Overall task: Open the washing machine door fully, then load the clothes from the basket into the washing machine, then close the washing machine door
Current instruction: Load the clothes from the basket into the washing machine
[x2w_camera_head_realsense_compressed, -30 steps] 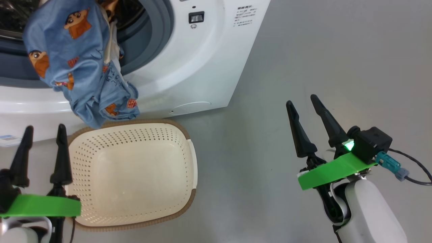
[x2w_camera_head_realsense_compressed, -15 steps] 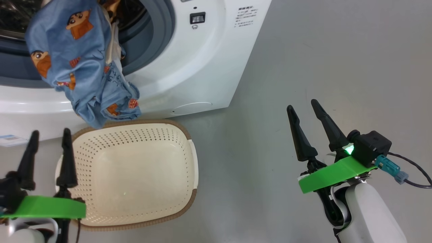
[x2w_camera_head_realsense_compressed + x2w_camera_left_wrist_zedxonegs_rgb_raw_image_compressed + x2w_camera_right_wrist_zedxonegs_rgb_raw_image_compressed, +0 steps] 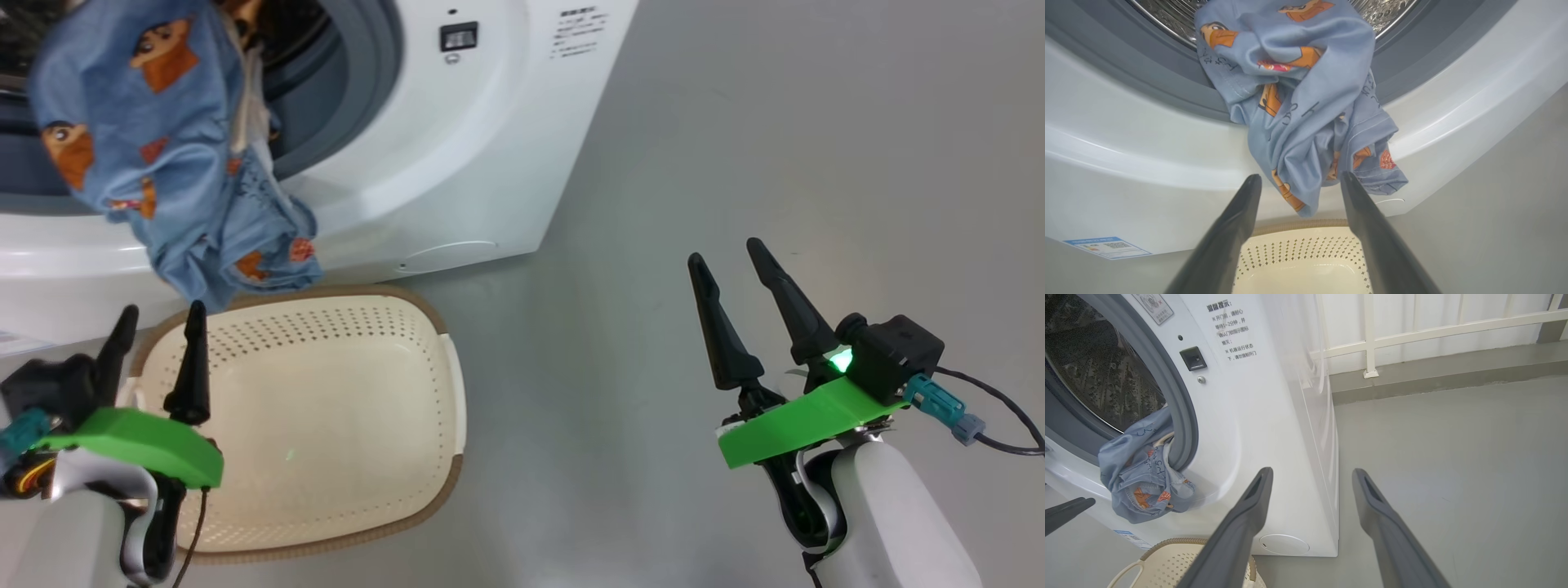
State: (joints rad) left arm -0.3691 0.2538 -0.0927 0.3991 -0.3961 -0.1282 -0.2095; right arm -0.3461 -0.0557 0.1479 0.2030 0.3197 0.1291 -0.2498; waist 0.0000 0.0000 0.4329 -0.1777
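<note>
Mouth of the washing machine (image 3: 457, 147): lower lip blocked by the clothes (image 3: 163, 163), which spill over the grey ring and hang down the white front. The hem ends low, near the back rim of the basket (image 3: 447, 490). Rest of the mouth stands open in the right wrist view.

Basket interior bare, reachable from above.

Left gripper (image 3: 161, 312): jaws wide, over the basket's left side. Hanging cloth and machine front close ahead.

Right gripper (image 3: 725, 253): jaws wide, over open floor (image 3: 775, 122), well apart from machine and basket.

Floor right of the machine runs free to a white railing (image 3: 1367, 343).
</note>
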